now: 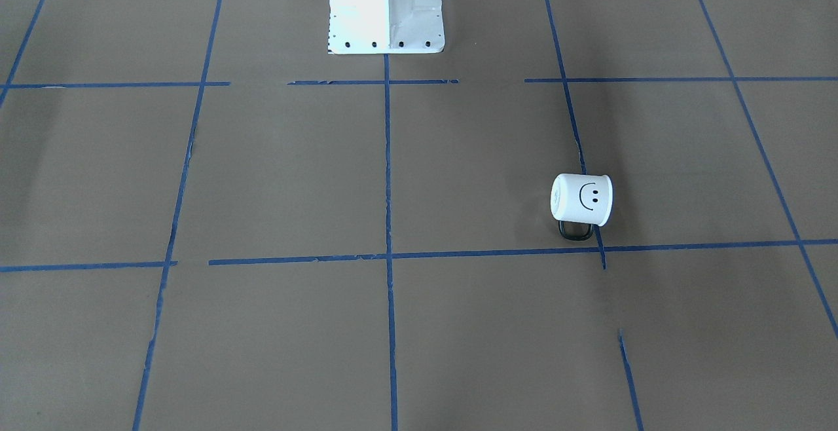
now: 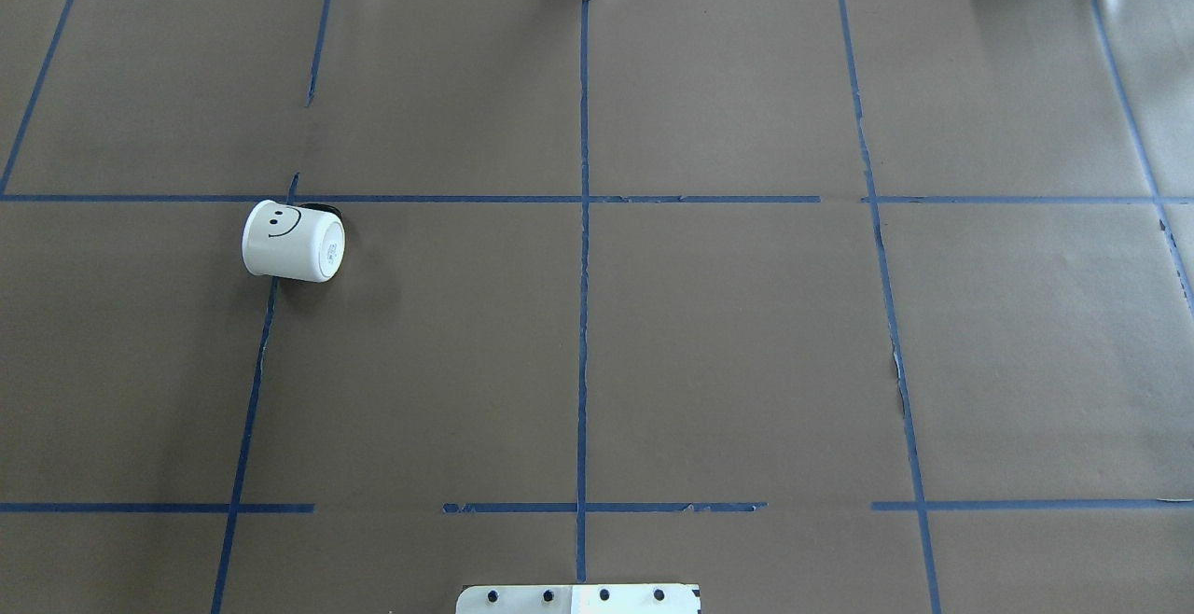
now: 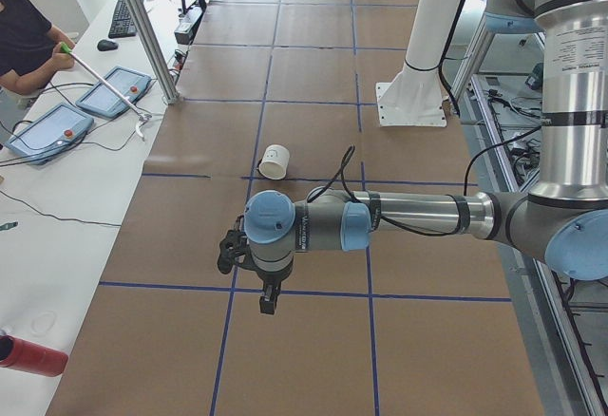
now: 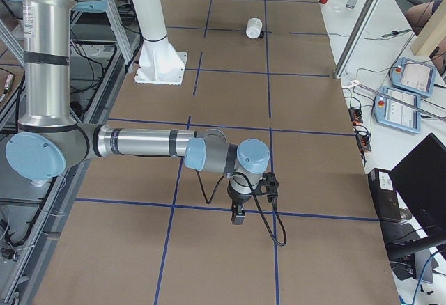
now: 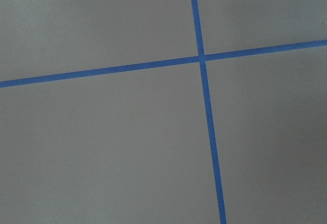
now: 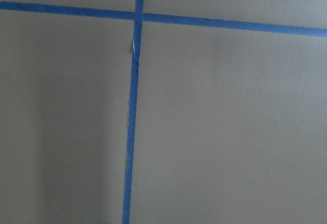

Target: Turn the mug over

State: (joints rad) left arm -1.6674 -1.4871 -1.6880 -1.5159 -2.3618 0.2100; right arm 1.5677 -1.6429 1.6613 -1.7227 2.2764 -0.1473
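- Table (image 2: 728, 343): covered in brown paper and ruled into a grid with blue tape (image 2: 583, 315). Each wrist view shows only this paper and one tape crossing.
- Left arm (image 3: 418, 215): the near arm in the left side view, forearm level above the table. There is lettering on its upright tube, too small to read.
- Right arm (image 4: 146, 141): the near arm in the right side view, forearm level above the table, well apart from the mug.
- Pedestal (image 1: 386, 5): white, with a bolted flange, standing at the robot's edge of the table on the centre tape line.
- Mug (image 2: 294, 241): white, lying on its side on the robot's left half of the table. It lies across a tape line, just on the robot's side of a tape crossing.
  - The black smiley face is on its upward side.
  - The black handle rests on the table on the operators' side.
  - The base faces the table's centre and bears a small printed mark, too small to read.
- Left pincer (image 3: 269, 298): points down above the table, apart from the mug. It stands wide open.
- Right pincer (image 4: 238, 214): points down above a tape line. It stands wide open.
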